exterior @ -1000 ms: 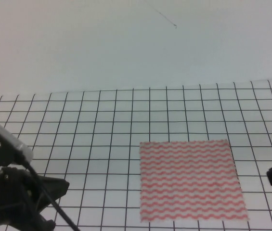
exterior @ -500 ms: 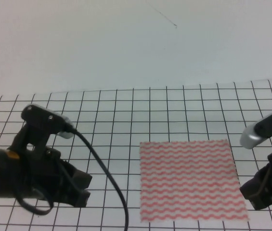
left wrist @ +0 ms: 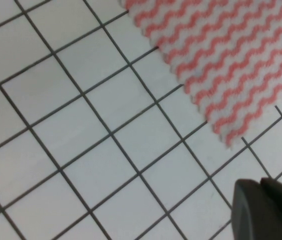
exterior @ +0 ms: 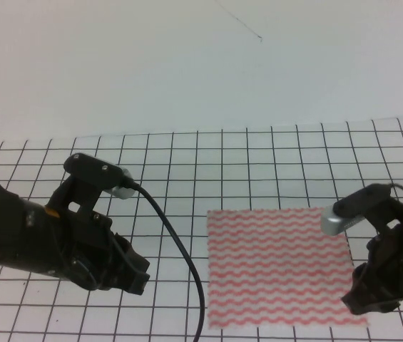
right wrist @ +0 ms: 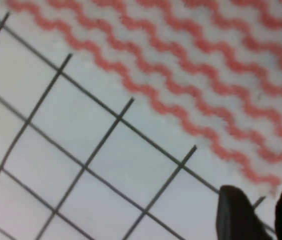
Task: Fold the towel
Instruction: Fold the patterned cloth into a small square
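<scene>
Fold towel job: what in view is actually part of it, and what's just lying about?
Job:
red wavy towel, lying flat
right gripper, open, at the towel's near right corner
left gripper, shut, left of the towel, apart from it

Not the job:
grid table
black cable on left arm

Nothing readable is showing in any view: no text, labels, brands or numbers. The towel (exterior: 279, 267) is carrying only a red wave print, and the table (exterior: 187, 164) is showing only black grid lines.
</scene>
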Motion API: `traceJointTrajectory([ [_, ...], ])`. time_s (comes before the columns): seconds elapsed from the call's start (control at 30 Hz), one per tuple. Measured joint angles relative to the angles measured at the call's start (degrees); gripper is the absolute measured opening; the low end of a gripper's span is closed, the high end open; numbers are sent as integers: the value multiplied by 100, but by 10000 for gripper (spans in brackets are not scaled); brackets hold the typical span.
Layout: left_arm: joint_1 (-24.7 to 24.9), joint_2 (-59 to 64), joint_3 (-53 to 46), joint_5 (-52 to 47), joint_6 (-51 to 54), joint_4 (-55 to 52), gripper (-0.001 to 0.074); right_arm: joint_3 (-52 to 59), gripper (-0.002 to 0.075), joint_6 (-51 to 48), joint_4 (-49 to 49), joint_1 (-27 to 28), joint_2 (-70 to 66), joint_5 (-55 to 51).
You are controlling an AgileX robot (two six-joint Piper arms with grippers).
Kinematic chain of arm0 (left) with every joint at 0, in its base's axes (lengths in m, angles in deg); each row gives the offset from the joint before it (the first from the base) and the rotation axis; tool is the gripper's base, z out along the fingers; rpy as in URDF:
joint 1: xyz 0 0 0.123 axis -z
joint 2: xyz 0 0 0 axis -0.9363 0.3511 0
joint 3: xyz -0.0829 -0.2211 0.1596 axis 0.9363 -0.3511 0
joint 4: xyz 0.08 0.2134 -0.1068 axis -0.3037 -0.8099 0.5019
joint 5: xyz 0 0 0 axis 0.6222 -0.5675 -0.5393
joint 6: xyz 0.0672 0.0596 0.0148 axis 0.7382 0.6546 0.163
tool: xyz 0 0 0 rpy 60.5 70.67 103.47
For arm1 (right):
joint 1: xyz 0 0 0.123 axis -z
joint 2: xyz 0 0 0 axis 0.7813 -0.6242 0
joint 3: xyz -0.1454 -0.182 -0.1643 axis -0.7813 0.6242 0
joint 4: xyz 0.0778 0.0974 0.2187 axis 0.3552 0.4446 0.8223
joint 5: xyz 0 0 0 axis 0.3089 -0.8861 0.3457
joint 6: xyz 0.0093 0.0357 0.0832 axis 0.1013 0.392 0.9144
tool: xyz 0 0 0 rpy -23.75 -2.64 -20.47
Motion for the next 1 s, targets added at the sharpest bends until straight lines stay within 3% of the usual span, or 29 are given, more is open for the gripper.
traceJointTrajectory([
  [0.27, 0, 0, 0, -179, -266, 24, -3, 0, 195, 1614, 0, -13, -771, 6],
  [0.57, 9, 0, 0, -184, -269, 24, -1, -23, 333, 2073, 0, -22, -1133, 409],
  [1.0, 9, 0, 0, -180, -269, 24, -1, -193, 347, 1845, 289, -22, -1123, 1336],
])
